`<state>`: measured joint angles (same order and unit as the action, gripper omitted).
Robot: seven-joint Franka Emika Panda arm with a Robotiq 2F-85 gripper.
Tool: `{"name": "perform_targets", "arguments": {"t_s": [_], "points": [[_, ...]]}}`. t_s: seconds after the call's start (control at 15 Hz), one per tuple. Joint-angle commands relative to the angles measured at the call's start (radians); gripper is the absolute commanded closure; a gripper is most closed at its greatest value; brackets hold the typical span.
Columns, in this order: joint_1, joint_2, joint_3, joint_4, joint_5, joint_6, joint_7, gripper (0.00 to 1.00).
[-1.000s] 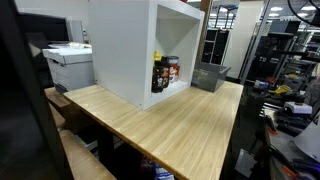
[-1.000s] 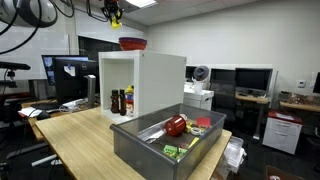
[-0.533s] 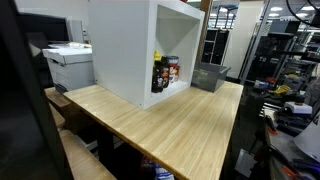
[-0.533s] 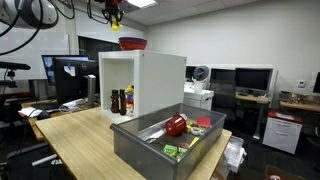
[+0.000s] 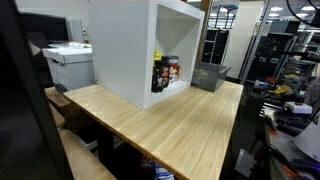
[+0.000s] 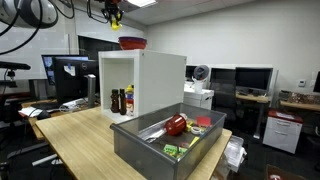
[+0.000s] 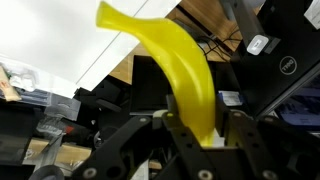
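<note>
My gripper (image 7: pixel 197 125) is shut on a yellow banana (image 7: pixel 175 65), which curves up and left out of the jaws in the wrist view. In an exterior view the gripper (image 6: pixel 115 18) hangs high near the ceiling, above a red bowl (image 6: pixel 132 43) that sits on top of the white open-front cabinet (image 6: pixel 160 80). The yellow of the banana shows at the gripper there. The cabinet (image 5: pixel 125 50) holds bottles (image 5: pixel 165 72) on its floor in both exterior views. The gripper is out of view in the exterior view that faces the cabinet's opening.
A grey bin (image 6: pixel 165 145) with a red object, green items and metal utensils stands on the wooden table (image 5: pixel 170 125) near its edge. A printer (image 5: pixel 68 65), monitors (image 6: pixel 250 80) and office desks surround the table.
</note>
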<state>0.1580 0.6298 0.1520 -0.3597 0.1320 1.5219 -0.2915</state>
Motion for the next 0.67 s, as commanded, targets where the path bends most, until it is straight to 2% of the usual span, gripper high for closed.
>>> {"name": "perform_targets", "arguments": {"t_s": [0.0,0.6], "points": [[-0.003,-0.010,-0.008,-0.011,-0.009,0.009,0.017,0.88],[-0.010,-0.019,-0.032,-0.015,-0.016,-0.003,0.071,0.88]]}}
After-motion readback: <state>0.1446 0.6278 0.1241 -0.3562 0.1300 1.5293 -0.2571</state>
